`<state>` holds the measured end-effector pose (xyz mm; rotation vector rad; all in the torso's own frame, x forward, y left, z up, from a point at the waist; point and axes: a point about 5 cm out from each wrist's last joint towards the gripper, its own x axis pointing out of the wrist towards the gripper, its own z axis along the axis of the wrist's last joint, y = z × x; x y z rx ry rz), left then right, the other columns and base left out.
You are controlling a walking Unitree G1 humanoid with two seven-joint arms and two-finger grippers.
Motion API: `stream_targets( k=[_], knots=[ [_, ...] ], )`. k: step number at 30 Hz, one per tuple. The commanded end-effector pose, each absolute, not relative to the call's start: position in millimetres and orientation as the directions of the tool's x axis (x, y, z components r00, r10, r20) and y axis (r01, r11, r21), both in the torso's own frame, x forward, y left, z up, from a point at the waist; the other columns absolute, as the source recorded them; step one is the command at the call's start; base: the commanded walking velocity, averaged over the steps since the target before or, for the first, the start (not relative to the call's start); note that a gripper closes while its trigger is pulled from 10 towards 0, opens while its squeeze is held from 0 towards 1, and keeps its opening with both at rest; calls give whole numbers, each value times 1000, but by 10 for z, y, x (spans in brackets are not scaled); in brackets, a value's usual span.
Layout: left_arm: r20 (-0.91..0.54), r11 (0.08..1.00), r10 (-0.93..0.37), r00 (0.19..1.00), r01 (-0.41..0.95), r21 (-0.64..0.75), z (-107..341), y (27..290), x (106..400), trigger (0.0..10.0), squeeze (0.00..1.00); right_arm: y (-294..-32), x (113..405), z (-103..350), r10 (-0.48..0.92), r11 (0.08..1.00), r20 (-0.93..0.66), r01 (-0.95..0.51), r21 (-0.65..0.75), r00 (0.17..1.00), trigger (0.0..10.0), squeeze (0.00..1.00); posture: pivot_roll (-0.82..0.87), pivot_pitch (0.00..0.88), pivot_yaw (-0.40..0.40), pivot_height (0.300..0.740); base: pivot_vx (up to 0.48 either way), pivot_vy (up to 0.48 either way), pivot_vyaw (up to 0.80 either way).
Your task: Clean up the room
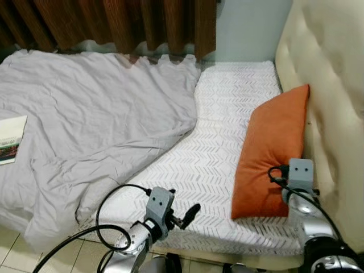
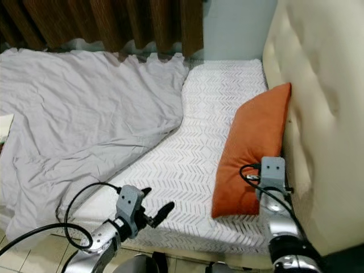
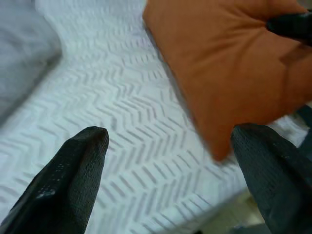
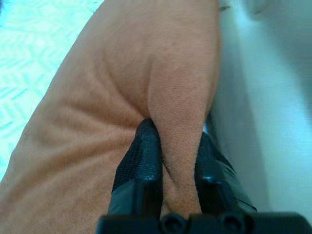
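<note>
An orange pillow (image 1: 272,149) stands on its long edge on the white chevron sheet (image 1: 210,153), leaning against the cream headboard (image 1: 335,74). My right gripper (image 4: 175,136) is shut on a fold of the orange pillow (image 4: 117,87) at its near corner, beside the headboard; the right wrist (image 1: 300,173) shows just in front of that corner. My left gripper (image 2: 156,201) hangs open over the bed's near edge, well left of the pillow, with nothing between its fingers (image 3: 73,170). A crumpled grey duvet (image 1: 96,119) covers the left half of the bed.
A thin book or leaflet (image 1: 11,139) lies on the duvet at the far left. Brown curtains (image 1: 114,23) hang behind the bed. Pale floor tiles (image 1: 11,244) show below the bed's near left corner.
</note>
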<state>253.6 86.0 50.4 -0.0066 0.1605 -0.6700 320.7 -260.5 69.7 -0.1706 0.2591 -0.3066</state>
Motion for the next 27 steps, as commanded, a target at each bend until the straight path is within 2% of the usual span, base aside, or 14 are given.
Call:
stream_targets(
  k=[1,8,11,18,27],
  knots=[
    [-122,805,-586,801,593,27,504,913,2521,10000,0,-2831,3234,881,-336,915,-144,286,-283,931,0,0,-122,102,46,740,0,0,0],
    [-143,797,-592,793,602,41,474,929,2508,10000,0,-3122,3165,924,-365,863,-159,269,-428,917,0,0,-118,121,42,740,0,0,0],
    [-155,799,-585,796,598,58,443,935,2501,10000,0,-3154,3165,929,-377,857,-161,278,-433,912,0,0,-115,124,43,740,0,0,0],
    [-146,816,-561,815,574,63,460,949,2554,10000,0,-3075,3195,898,-366,864,-163,269,-426,916,0,0,-115,120,47,740,0,0,0],
    [-148,823,-558,817,567,29,461,996,2614,10000,0,-2953,3227,853,-330,871,-159,235,-432,930,0,0,-120,122,53,740,280,-387,0]
  ],
)
